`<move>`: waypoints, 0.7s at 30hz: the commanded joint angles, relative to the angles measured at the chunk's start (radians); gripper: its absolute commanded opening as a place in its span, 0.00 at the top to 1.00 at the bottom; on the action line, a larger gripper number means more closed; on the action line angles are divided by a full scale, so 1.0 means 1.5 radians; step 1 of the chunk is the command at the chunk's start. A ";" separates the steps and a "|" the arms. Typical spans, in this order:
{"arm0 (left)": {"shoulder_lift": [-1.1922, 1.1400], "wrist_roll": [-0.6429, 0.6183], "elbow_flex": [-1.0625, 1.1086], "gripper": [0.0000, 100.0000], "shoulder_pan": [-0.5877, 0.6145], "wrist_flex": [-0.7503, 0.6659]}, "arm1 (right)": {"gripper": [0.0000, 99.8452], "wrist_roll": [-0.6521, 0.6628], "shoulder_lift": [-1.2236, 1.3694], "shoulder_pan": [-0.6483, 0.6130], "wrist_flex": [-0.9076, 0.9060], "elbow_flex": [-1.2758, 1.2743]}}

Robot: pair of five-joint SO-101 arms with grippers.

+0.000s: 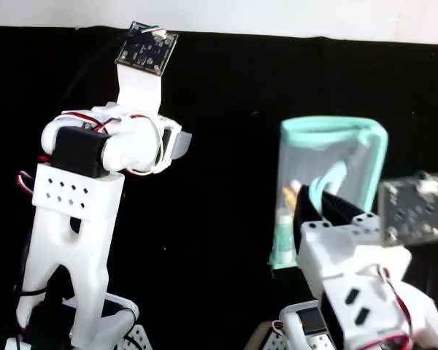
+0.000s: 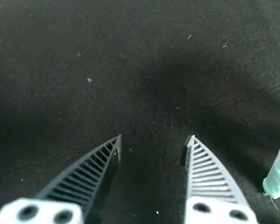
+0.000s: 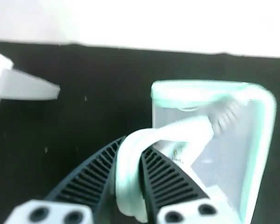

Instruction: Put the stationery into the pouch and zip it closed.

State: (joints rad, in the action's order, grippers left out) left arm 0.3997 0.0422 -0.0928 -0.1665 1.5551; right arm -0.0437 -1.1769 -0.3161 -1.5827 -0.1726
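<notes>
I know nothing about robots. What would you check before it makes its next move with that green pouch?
1. Grip: the right gripper is shut on the pouch's strap. Ok.
2. Pouch upright: no, it lies flat on the table.
3. Stationery inside: some items show through the clear side. Whether that is all of them, cannot tell.
4. Zip closed: cannot tell.
5. Left gripper free to help: open and empty over the black table. Ok.

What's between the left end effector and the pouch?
Only bare black cloth: the high view shows nothing between the left end effector and the pouch.
</notes>
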 commanded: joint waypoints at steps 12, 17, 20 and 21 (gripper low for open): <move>0.013 0.004 -0.008 0.77 -0.123 0.031 | 1.00 -0.005 0.007 0.121 0.161 0.126; 0.080 0.004 -0.003 0.78 -0.160 0.046 | 1.00 -0.004 0.007 0.171 0.207 0.137; 0.131 0.004 -0.001 0.85 -0.160 0.048 | 1.00 -0.004 0.007 0.172 0.225 0.137; 0.146 0.004 -0.001 0.88 -0.160 0.048 | 1.00 -0.004 0.007 0.172 0.234 0.137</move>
State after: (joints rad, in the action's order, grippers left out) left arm 0.5455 0.0437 -0.0882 -0.3905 1.6241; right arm -0.0437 -1.1784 -0.0690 -1.2774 0.0038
